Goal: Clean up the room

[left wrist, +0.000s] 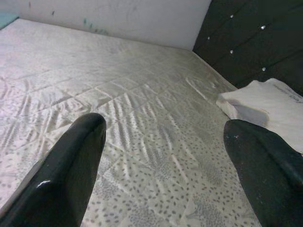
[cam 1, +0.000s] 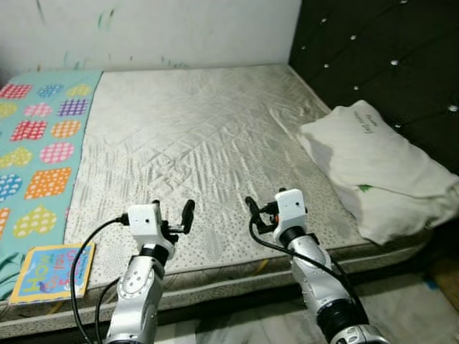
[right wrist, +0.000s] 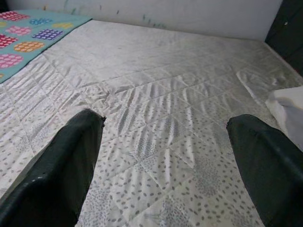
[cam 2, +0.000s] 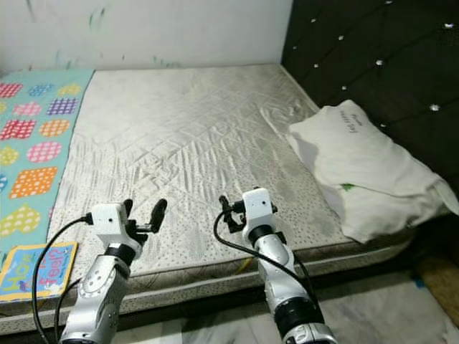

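While both grippers — left gripper (cam 1: pixel 172 212), right gripper (cam 1: pixel 262 208) — hover over mattress (cam 1: pixel 208 136), fingers wide.

The light is even and quite bright, with soft sheen on the quilted mattress (cam 1: pixel 201 143). The black headboard (cam 1: pixel 387 57) stays dark. In the wrist views the near fingers (left wrist: pixel 71 165) look fairly sharp.
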Tool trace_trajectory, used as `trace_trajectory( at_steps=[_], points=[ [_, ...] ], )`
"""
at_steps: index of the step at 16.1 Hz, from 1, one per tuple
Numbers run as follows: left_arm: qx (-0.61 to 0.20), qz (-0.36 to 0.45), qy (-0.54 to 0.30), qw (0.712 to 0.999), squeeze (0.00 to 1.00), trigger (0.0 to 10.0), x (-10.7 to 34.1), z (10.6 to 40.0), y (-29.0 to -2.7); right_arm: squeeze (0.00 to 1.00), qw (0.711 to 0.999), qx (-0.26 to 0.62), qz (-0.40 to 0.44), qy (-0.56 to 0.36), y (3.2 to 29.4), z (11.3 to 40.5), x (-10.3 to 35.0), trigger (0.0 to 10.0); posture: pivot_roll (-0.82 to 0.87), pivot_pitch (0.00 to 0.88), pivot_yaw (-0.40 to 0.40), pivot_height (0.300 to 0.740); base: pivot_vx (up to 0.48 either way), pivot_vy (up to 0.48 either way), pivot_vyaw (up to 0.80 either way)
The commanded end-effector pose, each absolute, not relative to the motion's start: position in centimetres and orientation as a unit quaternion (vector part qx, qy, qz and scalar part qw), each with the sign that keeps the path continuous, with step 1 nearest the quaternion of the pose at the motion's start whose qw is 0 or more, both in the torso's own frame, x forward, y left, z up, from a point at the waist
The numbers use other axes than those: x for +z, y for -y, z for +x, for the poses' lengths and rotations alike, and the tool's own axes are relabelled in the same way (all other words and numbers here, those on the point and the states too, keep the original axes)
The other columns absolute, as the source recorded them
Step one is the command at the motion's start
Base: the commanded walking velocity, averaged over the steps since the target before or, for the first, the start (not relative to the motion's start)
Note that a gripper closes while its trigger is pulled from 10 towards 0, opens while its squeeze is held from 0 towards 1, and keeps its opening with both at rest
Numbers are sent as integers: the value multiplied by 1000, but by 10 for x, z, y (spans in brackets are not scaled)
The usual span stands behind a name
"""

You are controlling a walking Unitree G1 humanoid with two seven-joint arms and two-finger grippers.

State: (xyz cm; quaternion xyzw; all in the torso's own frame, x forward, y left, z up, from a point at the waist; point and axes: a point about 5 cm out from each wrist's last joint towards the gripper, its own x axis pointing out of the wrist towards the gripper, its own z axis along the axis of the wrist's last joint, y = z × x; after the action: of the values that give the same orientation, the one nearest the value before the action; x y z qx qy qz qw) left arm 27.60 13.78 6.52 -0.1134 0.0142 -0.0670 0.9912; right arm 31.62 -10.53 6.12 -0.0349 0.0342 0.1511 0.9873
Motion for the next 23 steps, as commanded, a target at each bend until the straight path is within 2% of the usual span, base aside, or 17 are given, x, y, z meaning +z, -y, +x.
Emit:
trace_trajectory(
  at_steps=[1, 6, 17, 21, 23],
  points=[
    [-67, -114, -10, 991, 0, 10000, 67, 276, -138, 0, 988, 147, -35, -30, 106, 317, 63, 10000, -49, 0, -28, 740, 334, 0, 0],
    [-68, -118, -13, 991, 0, 10000, 67, 277, -136, 0, 988, 145, -37, -32, 108, 317, 62, 10000, -53, 0, -26, 740, 307, 0, 0],
    [-61, -121, -22, 990, 0, 10000, 64, 277, -138, 0, 989, 142, -31, -41, 108, 315, 58, 10000, -49, 0, -20, 740, 0, 0, -41],
    [-60, -122, -23, 990, 0, 10000, 64, 276, -138, 0, 989, 141, -32, -42, 108, 315, 58, 10000, -49, 0, -21, 740, 0, 307, -586],
    [-60, -121, -24, 991, 0, 10000, 63, 275, -138, 0, 988, 142, -34, -43, 108, 314, 57, 10000, -50, 0, -20, 740, 0, 416, 0]
  ],
)
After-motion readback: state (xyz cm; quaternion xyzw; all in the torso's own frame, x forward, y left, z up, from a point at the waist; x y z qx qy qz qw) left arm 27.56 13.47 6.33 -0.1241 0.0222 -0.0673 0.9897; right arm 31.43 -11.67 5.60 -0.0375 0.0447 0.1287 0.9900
